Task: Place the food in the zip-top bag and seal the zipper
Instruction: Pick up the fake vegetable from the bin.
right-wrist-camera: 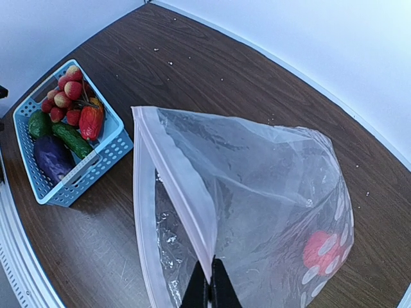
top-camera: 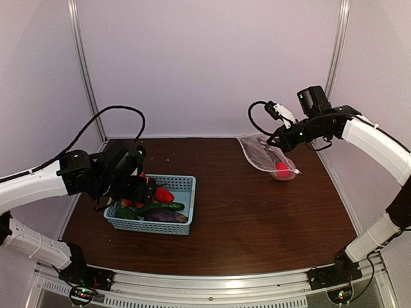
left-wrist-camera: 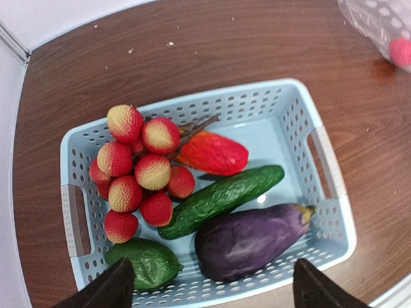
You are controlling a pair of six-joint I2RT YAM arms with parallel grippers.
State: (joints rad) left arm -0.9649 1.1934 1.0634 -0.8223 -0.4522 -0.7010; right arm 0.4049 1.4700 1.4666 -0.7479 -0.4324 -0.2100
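Note:
The food lies in a light-blue basket (left-wrist-camera: 327,167): a cluster of red and yellow round fruit (left-wrist-camera: 138,173), a red pepper (left-wrist-camera: 215,154), a green cucumber (left-wrist-camera: 221,199), a purple eggplant (left-wrist-camera: 250,237) and a small dark green piece (left-wrist-camera: 148,262). My left gripper (left-wrist-camera: 209,289) hovers open and empty above the basket's near side. My right gripper (right-wrist-camera: 210,289) is shut on the upper white zipper strip (right-wrist-camera: 176,173) of the zip-top bag (right-wrist-camera: 270,192), holding its mouth open above the table. One red item (right-wrist-camera: 321,251) lies inside the bag. The bag also shows at back right (top-camera: 266,157).
The basket sits at the table's left (top-camera: 186,205). White enclosure walls and metal posts (top-camera: 87,83) ring the brown table. A black cable (top-camera: 109,115) loops above the left arm.

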